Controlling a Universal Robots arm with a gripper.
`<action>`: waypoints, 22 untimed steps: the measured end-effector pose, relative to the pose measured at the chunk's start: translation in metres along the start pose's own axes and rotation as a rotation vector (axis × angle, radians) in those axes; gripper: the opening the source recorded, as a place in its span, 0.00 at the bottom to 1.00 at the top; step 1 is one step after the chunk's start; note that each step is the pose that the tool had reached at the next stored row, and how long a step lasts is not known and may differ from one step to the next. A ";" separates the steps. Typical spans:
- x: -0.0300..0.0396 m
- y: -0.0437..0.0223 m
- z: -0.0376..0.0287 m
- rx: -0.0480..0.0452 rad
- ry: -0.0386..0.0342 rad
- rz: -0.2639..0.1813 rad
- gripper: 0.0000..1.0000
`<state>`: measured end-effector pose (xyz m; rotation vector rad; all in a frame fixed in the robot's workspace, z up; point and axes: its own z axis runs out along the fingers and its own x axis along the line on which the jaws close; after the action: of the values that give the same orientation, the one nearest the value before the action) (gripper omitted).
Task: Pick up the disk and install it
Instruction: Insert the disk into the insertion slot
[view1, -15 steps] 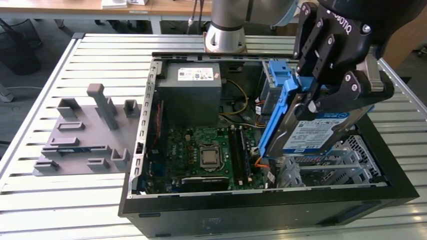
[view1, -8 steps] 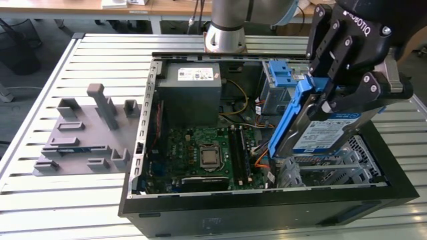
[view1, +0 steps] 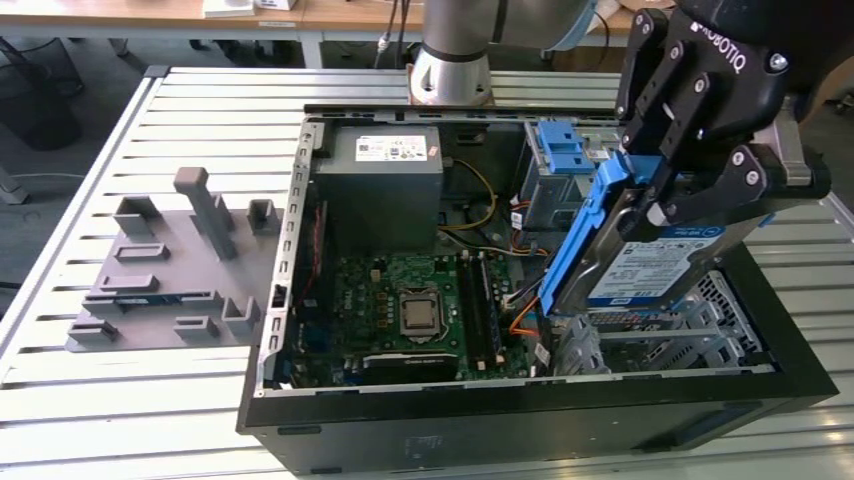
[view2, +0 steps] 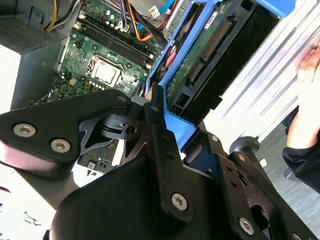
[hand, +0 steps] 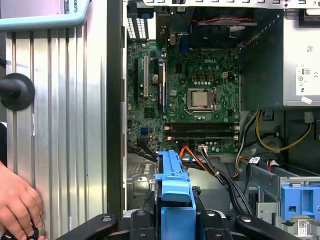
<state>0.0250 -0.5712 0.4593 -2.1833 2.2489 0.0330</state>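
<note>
Hand — tight on tilted disk

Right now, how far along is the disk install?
Pickup looks done: the claw is shut on the disk. In hand: the disk hangs tilted over the open computer case, its lower end dipping in beside the motherboard. Left: seating; it is not yet flat in any bay.

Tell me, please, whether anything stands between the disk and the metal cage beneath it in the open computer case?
Nothing visible does. The claw is shut on the disk, which hangs tilted with its lower end just over the metal cage. Orange cables run beside that end, toward the exterior view's left, seemingly not under it.
</note>
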 end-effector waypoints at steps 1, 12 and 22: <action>0.0000 -0.0009 0.0000 0.0000 0.0000 0.000 0.36; -0.0004 -0.0158 0.0015 0.0000 0.0000 0.000 0.36; -0.0006 -0.0268 0.0041 0.0000 0.0002 0.000 0.36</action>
<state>0.0518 -0.5714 0.4549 -2.1833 2.2491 0.0328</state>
